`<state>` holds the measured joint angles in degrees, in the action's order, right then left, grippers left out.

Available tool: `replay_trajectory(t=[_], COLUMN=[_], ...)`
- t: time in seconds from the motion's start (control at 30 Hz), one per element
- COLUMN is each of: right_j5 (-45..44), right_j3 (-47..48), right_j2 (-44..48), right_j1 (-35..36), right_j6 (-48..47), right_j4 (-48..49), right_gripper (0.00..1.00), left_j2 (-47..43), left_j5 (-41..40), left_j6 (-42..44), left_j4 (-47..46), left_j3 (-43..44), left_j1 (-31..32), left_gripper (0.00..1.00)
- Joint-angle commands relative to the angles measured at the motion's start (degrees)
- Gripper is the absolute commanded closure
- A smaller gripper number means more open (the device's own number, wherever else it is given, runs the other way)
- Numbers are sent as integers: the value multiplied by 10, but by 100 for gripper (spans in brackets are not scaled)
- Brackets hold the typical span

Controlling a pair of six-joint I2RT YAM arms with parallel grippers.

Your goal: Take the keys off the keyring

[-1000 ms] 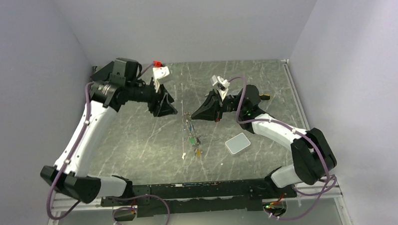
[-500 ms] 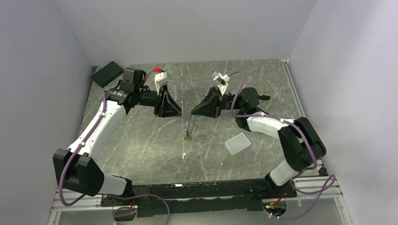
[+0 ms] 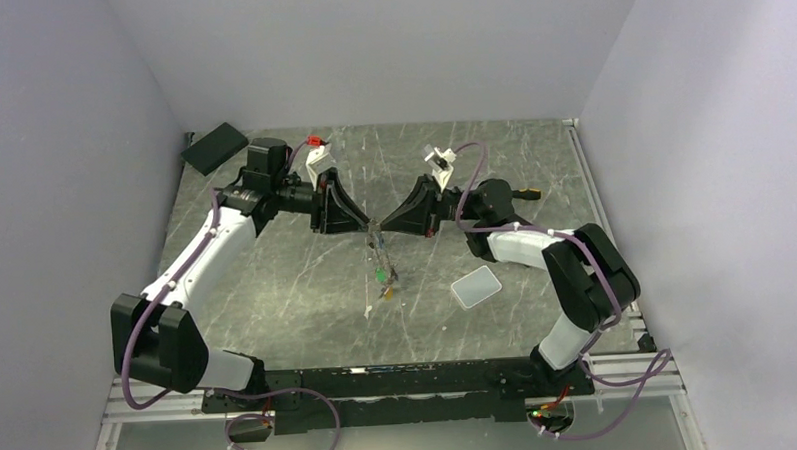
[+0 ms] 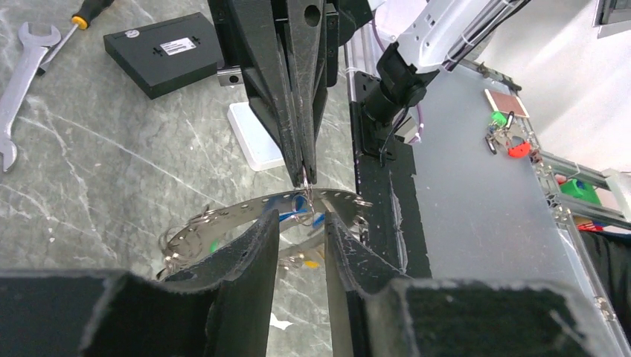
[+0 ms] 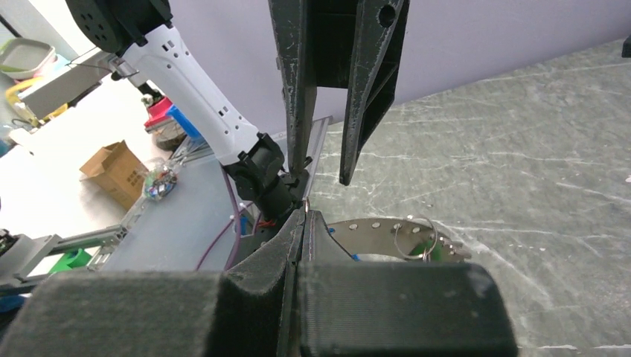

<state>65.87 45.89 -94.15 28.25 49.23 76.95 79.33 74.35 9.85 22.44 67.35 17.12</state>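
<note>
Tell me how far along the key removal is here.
Nothing looks done: the keys hang on the keyring, and I see none lying loose. In hand: the right gripper pinches a small loop atop the bunch and holds it up, while the left gripper is open, facing it. Every key is left.

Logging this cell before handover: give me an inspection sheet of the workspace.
Surface: grey marbled table, with one white scrap.
Job's things: keyring held up between the arms, keys hanging under it.
Clutter: wrench, screwdriver, black box, grey pad.
Grippers: left gripper open, astride the keyring; right gripper shut on a small ring at its top.
Cables: purple cables run along both arms.
Surroundings: plain walls on three sides.
</note>
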Motion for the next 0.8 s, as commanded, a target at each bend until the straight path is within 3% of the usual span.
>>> replay_trajectory(t=[0.0,0.27,0.77], right_j5=[-26,-34,-66], right_j3=[8,10,13], right_j2=[2,-8,-26], right_j1=[-1,-2,4], right_j6=[30,48,84], right_j4=[68,80,91], right_gripper=[100,100,100], left_j2=[-16,-10,3], left_j5=[30,29,17], left_j6=[-53,-138,-168], left_j4=[-66,-151,-193], left_j3=[-16,-44,-59], left_j1=[2,5,15], left_gripper=[66,67,76])
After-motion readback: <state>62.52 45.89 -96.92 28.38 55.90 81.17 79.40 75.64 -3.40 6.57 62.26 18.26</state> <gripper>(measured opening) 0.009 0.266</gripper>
